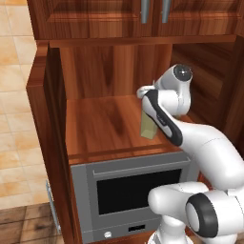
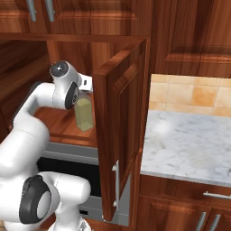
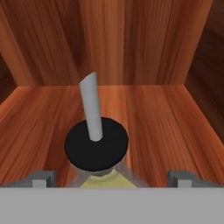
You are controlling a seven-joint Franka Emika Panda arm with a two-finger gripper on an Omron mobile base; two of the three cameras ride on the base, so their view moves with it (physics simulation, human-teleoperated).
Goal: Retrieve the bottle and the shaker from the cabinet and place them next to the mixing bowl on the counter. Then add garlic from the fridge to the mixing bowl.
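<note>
A bottle [image 3: 97,146] with a pale yellow body, a black cap and a slanted grey spout stands upright on the wooden cabinet shelf [image 1: 102,124]. In the base views the bottle [image 1: 148,127] [image 2: 84,115] sits just under my hand, near the right side of the shelf. My gripper [image 3: 113,178] hovers over it, open. Its fingertips [image 3: 43,178] stand well apart on either side of the bottle's shoulders, with a gap between each tip and the bottle. My forearm hides the bottle's top in the left base view.
The cabinet door [image 2: 122,131] stands open to the right of my arm. A steel oven [image 1: 136,190] sits below the shelf. A marble counter [image 2: 191,144] lies to the right. Closed upper cabinets [image 1: 152,14] hang above.
</note>
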